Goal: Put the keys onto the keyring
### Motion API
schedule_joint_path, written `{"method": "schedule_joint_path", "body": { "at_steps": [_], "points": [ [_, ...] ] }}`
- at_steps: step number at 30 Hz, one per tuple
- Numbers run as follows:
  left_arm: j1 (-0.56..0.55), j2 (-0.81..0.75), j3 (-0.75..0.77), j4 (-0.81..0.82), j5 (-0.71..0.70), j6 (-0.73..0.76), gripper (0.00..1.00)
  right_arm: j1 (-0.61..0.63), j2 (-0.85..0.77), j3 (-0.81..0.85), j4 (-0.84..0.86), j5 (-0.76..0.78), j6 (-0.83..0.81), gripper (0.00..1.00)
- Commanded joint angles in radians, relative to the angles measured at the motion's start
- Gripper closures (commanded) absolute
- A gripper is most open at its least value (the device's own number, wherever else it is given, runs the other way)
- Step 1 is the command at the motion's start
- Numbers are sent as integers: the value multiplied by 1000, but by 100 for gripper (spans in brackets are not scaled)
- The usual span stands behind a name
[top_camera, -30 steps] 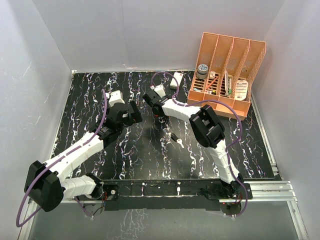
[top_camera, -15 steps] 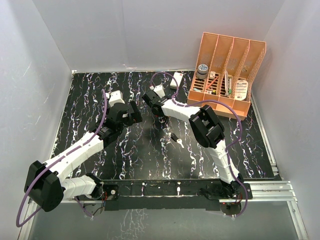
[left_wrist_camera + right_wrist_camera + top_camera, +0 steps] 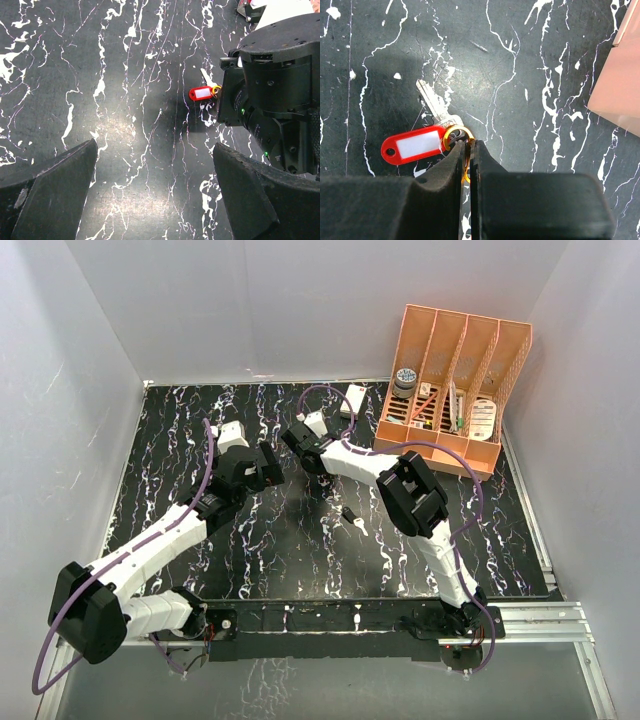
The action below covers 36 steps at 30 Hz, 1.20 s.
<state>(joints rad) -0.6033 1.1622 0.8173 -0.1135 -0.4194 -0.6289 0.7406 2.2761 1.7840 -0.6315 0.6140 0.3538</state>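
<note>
The right gripper (image 3: 300,437) has edged slightly left, away from the bases; its fingers are pressed almost together, pinching the thin orange-brown metal keyring (image 3: 457,127); the small silver key with a red, white-labelled plastic tag (image 3: 415,145) lies at that ring on the black white-veined table (image 3: 545,60); the left gripper (image 3: 154,145) hovers nearby, fingers spread wide; the black-headed key with a pale blade (image 3: 350,517) lies apart, nearer the bases.

Keyring (image 3: 457,128) shiny metal; red key head (image 3: 415,145) glossy plastic; table (image 3: 545,60) glossy.
</note>
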Motion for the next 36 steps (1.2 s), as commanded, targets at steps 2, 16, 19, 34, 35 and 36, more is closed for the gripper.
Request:
{"method": "schedule_joint_path", "body": {
  "at_steps": [2,16,19,34,35,36],
  "points": [
    [1,-43,-7,-11,-22,1,1,10,-81,0,10,24,26,100],
    [1,-53,-10,-12,-24,-2,1,12,-86,-19,6,39,30,100],
    [0,-53,-9,-14,-24,-1,1,12,-86,-18,6,35,27,100],
    [2,-54,-10,-15,-28,0,1,12,-60,-7,13,28,19,100],
    [2,-54,-11,-14,-29,-1,1,12,-57,-6,13,27,19,100],
    [2,-55,-10,-14,-29,0,1,11,-54,-3,13,26,19,100]
  ]
}}
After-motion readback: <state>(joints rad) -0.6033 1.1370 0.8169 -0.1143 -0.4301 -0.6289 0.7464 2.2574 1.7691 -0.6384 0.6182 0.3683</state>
